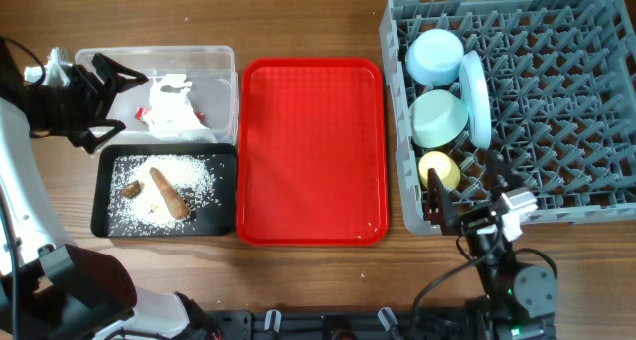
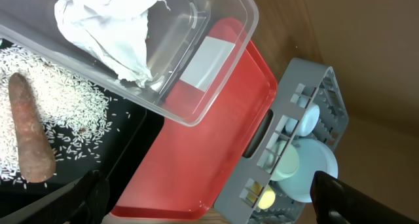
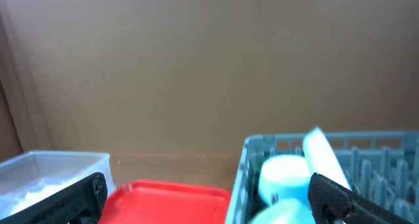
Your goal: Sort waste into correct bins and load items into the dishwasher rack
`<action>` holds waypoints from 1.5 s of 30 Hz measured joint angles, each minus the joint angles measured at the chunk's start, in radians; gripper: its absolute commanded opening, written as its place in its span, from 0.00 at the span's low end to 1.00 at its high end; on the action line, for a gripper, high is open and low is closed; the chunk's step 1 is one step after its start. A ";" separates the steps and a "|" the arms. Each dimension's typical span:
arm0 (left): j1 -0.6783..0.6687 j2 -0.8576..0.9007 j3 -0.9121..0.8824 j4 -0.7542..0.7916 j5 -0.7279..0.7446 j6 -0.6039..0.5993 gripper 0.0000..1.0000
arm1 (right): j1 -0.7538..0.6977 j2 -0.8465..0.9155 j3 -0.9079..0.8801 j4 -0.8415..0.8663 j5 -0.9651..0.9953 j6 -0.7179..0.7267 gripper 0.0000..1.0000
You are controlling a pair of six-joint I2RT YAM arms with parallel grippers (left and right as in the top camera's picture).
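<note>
Hovering the left pincer [image 1: 111, 101], wide open and empty, just beside the clear tub [image 1: 225, 54] containing the napkin [image 1: 171, 103]; poising the right pincer [image 1: 449, 209], spread and empty, nearest the yellow cup [image 1: 437, 168] in the rack [image 1: 586, 213].

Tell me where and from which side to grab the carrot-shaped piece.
Grip the carrot-shaped piece at its thicker half, probably coming straight down and pinching across its width. It lies flat on rice in the black tray and tapers toward the clear tub, so the tip offers less hold.
</note>
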 measured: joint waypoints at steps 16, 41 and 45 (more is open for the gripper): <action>0.000 0.000 0.000 0.000 0.000 0.000 1.00 | -0.104 -0.003 -0.028 -0.180 -0.004 -0.064 1.00; 0.000 0.000 0.000 0.000 0.000 0.000 1.00 | -0.143 -0.003 -0.028 -0.173 -0.082 -0.230 1.00; 0.000 0.000 0.000 0.000 0.000 0.000 1.00 | -0.143 -0.003 -0.028 -0.173 -0.082 -0.230 1.00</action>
